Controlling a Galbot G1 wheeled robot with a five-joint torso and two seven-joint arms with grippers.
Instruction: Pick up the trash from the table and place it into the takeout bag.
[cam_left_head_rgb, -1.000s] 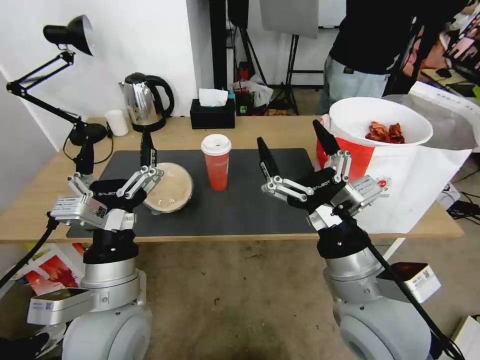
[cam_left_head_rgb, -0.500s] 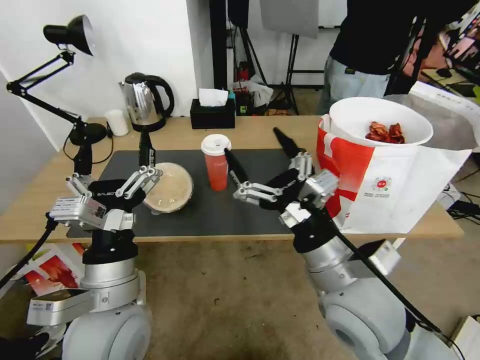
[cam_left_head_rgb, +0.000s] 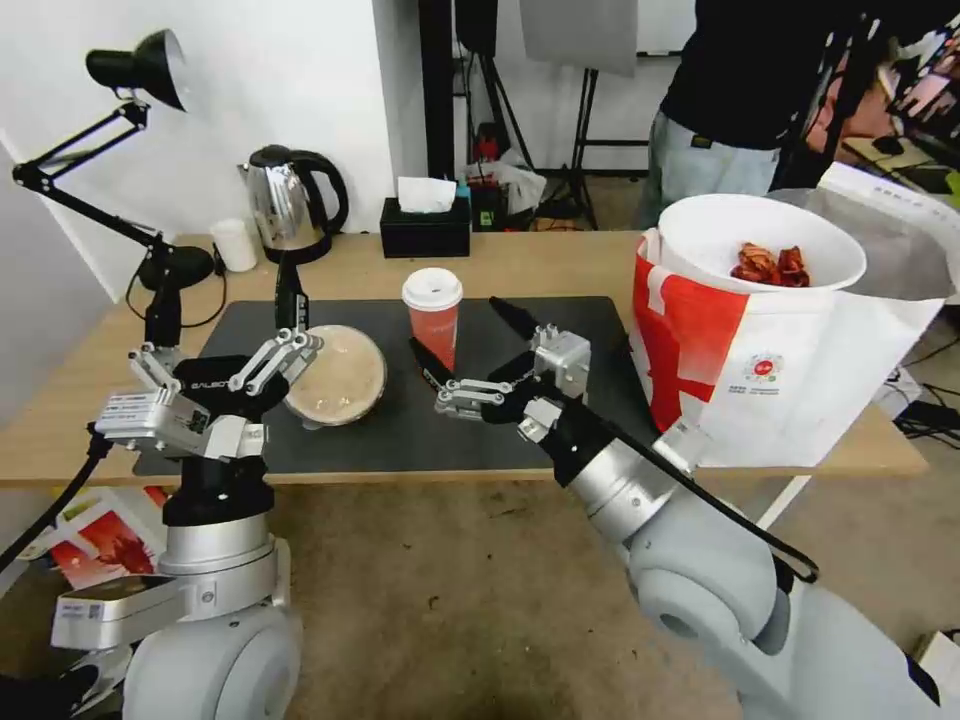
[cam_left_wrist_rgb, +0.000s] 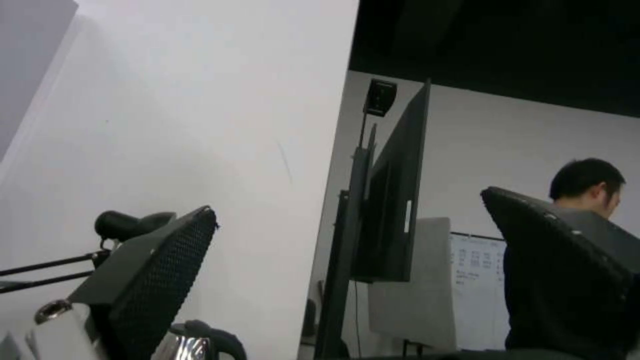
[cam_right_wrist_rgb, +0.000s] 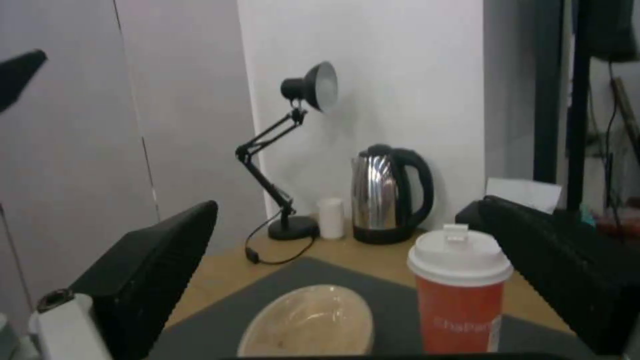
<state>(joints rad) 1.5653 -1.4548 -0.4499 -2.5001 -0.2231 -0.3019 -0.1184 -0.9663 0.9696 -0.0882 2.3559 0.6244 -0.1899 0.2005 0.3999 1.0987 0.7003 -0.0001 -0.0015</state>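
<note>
Swung leftward from the red-and-white takeout bag (cam_left_head_rgb: 760, 370), the right tool (cam_left_head_rgb: 470, 345), fingers spread, now flanks the upright red white-lidded paper cup (cam_left_head_rgb: 433, 318), nearer than the left tool (cam_left_head_rgb: 225, 330).

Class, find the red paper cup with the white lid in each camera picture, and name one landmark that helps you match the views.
Head view: the red paper cup stands on the dark mat at the table's middle, just beyond the open right tool.
Left wrist view: not in it.
Right wrist view: the cup is low and near, between the tool's two fingers.
Shared landmark: the steel kettle behind the cup.
</note>
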